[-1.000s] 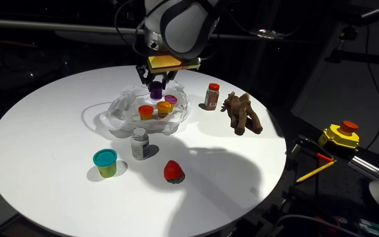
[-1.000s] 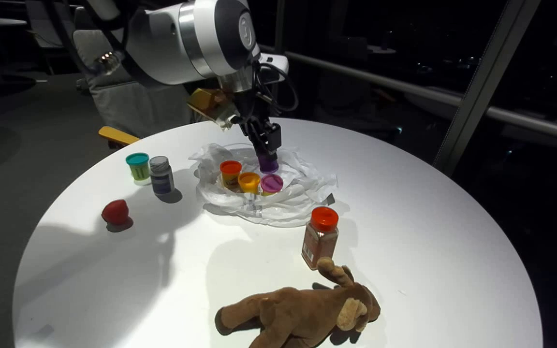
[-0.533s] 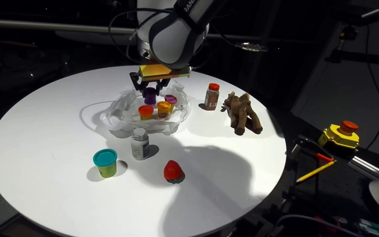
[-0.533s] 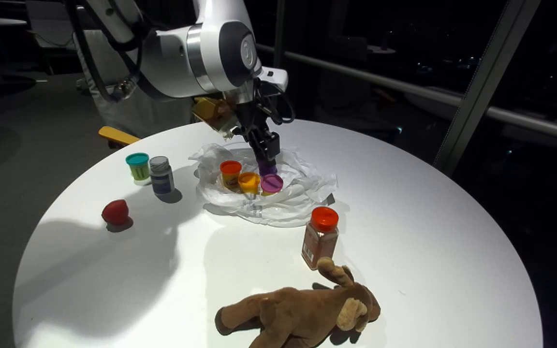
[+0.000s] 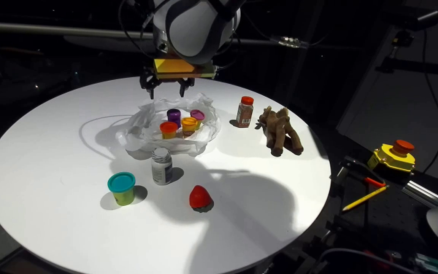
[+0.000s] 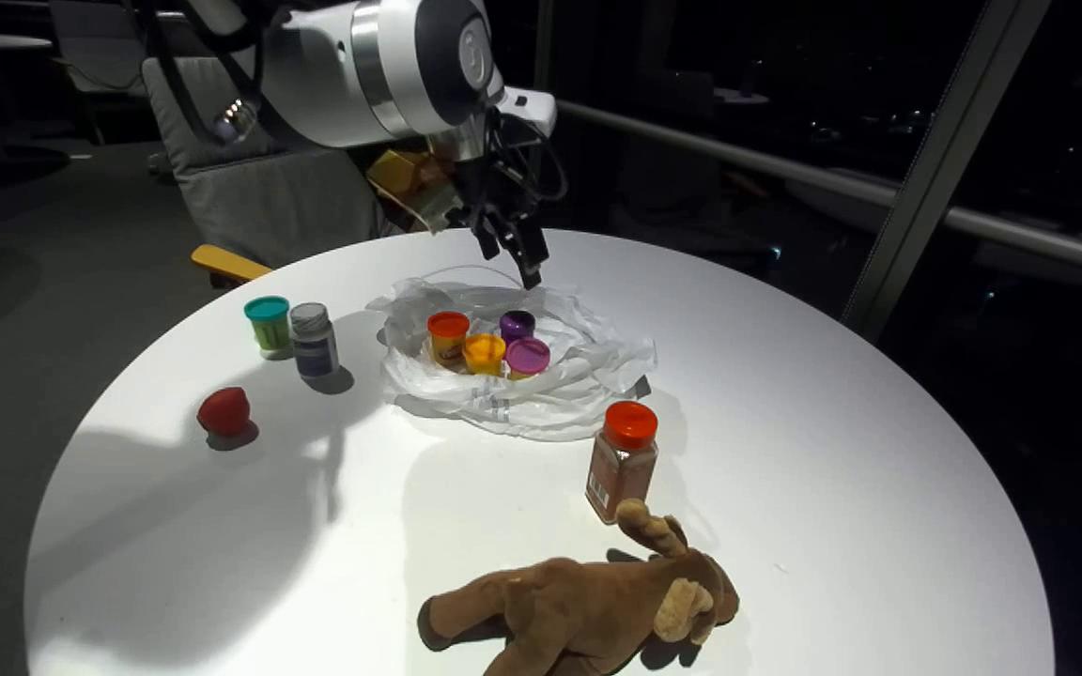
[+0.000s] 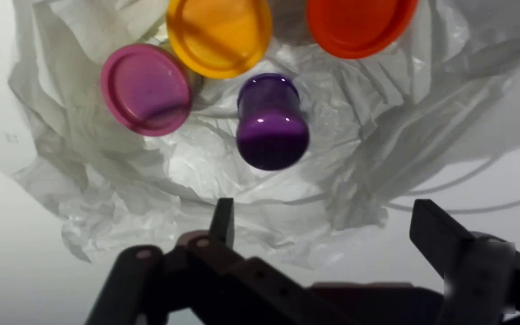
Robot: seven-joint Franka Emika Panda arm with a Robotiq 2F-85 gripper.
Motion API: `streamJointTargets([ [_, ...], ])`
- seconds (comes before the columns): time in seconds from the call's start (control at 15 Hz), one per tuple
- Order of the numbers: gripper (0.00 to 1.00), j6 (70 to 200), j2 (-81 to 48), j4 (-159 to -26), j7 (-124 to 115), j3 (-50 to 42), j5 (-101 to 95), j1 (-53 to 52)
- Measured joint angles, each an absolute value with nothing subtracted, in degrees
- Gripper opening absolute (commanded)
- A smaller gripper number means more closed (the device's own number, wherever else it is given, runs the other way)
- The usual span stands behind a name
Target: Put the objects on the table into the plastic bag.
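A round white surface [image 5: 59, 213] gleams under hard light in a dark room, a grey chair [image 6: 264, 202] behind it in an exterior view. The crumpled, whitish plastic bag [image 5: 141, 142] cradles four upright pieces, their dial read in an exterior view: the purple piece [image 5: 174, 118] at 10 o'clock, rounded end up; the pink-lidded cup [image 5: 197, 115] at 2, the orange-lidded cup [image 5: 189, 126] at 4 and the red-lidded cup [image 5: 169, 131] at 8. Above the bag's 12 o'clock edge hangs the hand [image 5: 167, 95], fingers spread wide, holding nothing. Outside the bag, the grey canister [image 5: 162, 167] stands upright at 6 o'clock, the teal cup [image 5: 122, 189] upright at 7, and the red strawberry [image 5: 200, 198] at 5, its tip toward 12. The brown red-capped bottle [image 5: 245, 113] stands upright at 3, with the brown plush toy [image 5: 281, 131] farther out; in an exterior view, the toy's long axis runs from 9 to 3 o'clock, head [image 6: 715, 596] toward 3. A barcode shows on the bottle's label; print on the orange-lidded cup, the canister and the bag is too small or blurred to read.
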State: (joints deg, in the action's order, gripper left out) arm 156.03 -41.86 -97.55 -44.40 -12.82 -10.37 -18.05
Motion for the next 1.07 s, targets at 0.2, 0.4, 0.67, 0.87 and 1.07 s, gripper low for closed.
streamJointTargets([
  [0.2,1.0,150.63,-35.13,-101.85,-44.69,-12.7,-10.86,-21.93],
  [0.4,1.0,143.47,-28.51,-108.2,-45.72,-10.6,-11.59,-25.36],
  [0.67,1.0,139.93,-23.02,-118.05,-47.49,-3.69,-10.72,-25.38],
  [0.87,1.0,140.5,-20.93,-125.17,-47.57,0.88,-9.34,-24.89],
  [1.07,1.0,146.31,-20.01,-131.62,-46.65,4.27,-8.6,-24.17],
])
